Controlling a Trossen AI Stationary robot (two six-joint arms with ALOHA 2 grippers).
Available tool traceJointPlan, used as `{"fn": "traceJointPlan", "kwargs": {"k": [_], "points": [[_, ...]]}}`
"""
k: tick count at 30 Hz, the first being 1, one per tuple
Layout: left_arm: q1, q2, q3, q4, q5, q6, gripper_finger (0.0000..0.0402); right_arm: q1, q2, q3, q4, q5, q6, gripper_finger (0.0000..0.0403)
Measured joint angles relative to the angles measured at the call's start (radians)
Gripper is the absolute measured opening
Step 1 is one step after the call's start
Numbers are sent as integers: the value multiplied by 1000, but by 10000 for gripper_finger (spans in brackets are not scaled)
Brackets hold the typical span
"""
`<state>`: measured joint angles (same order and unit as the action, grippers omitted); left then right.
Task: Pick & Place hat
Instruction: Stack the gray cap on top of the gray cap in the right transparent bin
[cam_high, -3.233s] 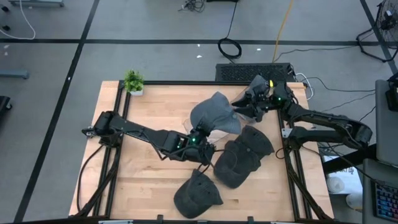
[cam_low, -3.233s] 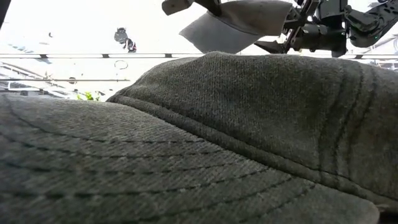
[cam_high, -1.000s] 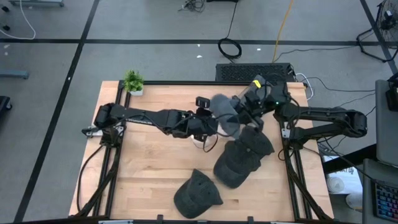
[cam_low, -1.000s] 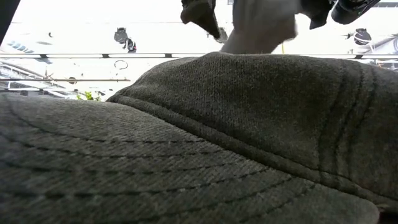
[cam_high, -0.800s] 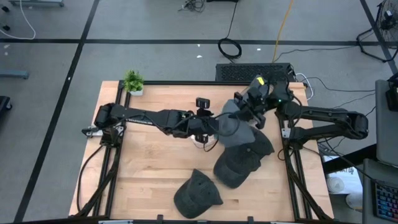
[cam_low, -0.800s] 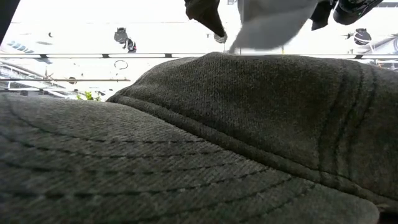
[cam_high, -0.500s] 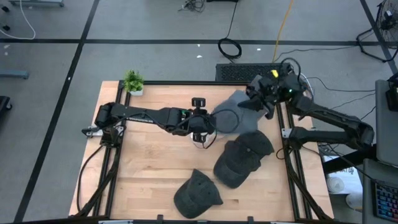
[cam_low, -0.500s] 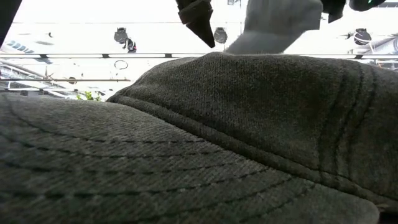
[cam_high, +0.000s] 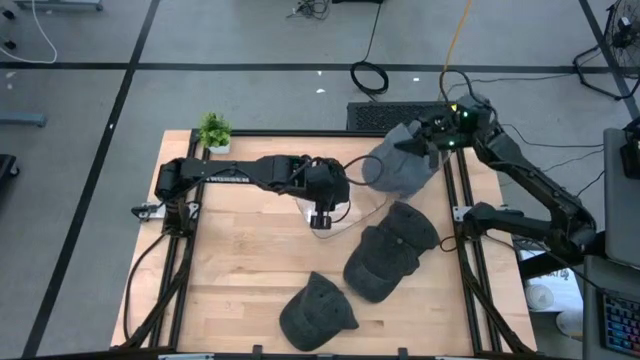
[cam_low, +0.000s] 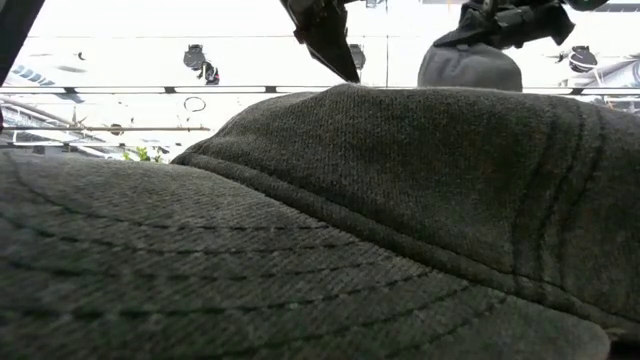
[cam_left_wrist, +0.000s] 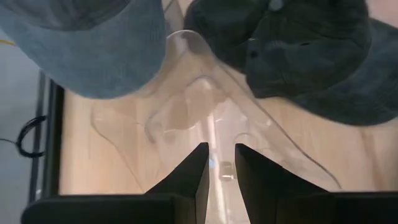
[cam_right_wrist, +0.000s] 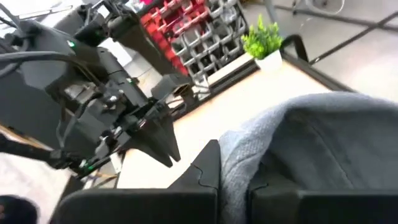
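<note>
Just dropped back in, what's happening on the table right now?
The right gripper is shut on a light grey cap, holding it in the air over the table's far right corner. The left gripper hangs over the middle of the wooden table, above a clear plastic stand, holding nothing. Three dark grey caps lie on the table: two overlapping and one near the front edge.

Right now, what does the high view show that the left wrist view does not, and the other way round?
Only the high view shows the potted plant, the dark cap at the table's near edge, and the right gripper shut on the light grey cap.

Only the left wrist view shows up close the clear plastic stand ahead of the left gripper.

Both show the light grey cap and the dark caps beside it.
</note>
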<state>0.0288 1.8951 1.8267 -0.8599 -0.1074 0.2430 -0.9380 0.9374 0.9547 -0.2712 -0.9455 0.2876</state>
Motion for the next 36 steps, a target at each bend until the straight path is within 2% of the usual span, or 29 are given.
{"fn": "traceJointPlan", "kwargs": {"k": [2,8,11,17,22,25,31,36], "points": [[2,0,0,-2,3,6,88,-47,8,19,-47,-47,-37,0],[5,0,0,-2,3,5,88,-145,23,96,-83,-51,-106,0],[5,0,0,-3,3,6,88,-153,34,140,-113,-52,-129,0],[4,0,-1,-11,3,6,88,-153,64,201,-328,-44,-257,0],[5,0,-1,-12,3,8,88,-153,67,211,-516,85,-376,0],[5,0,-1,-13,3,15,88,-152,68,211,-586,117,-415,0],[6,0,-1,-12,2,24,88,-100,85,211,-606,188,-430,0],[6,0,-1,-12,2,18,88,-44,147,211,-609,194,-434,0]]}}
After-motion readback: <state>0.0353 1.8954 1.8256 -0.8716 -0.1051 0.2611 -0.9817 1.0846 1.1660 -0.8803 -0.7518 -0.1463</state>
